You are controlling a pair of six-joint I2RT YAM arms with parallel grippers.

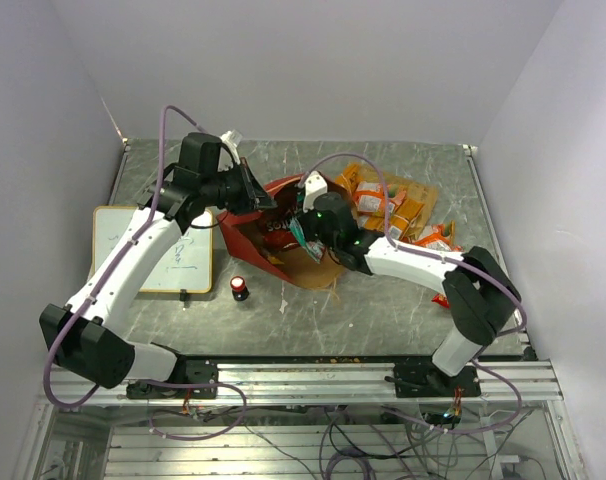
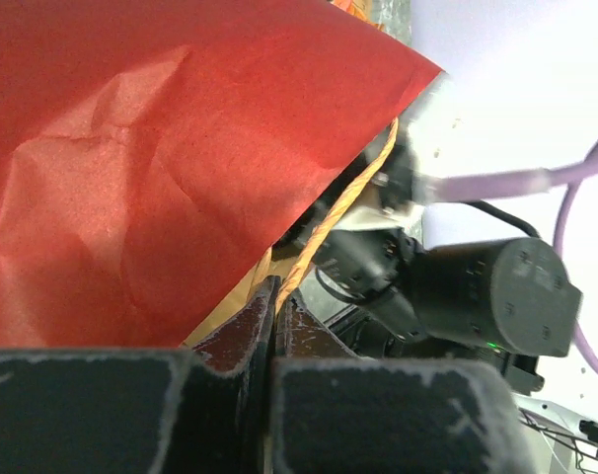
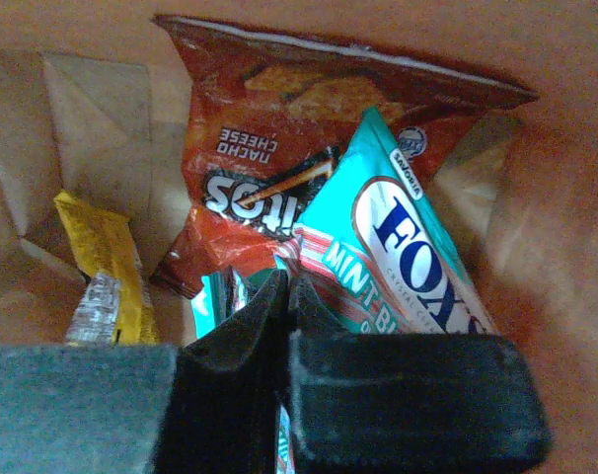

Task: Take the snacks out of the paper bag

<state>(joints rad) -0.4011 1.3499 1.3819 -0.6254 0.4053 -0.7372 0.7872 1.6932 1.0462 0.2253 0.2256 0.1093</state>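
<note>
The paper bag (image 1: 251, 237), red outside and brown inside, lies on its side mid-table with its mouth toward the right. My left gripper (image 1: 255, 188) is shut on its orange cord handle (image 2: 331, 219); the red wall (image 2: 161, 148) fills the left wrist view. My right gripper (image 1: 305, 228) is inside the bag, shut on a teal Fox's mint pack (image 3: 408, 247). Behind that pack lie a red nacho-cheese chip bag (image 3: 269, 128) and a yellow packet (image 3: 107, 262). Several snacks (image 1: 395, 208) lie outside at the back right.
A white board with writing (image 1: 168, 252) lies at the left. A small red-and-black cylinder (image 1: 240, 289) stands in front of the bag. A small red packet (image 1: 441, 298) lies by the right arm's elbow. Grey walls close in on three sides.
</note>
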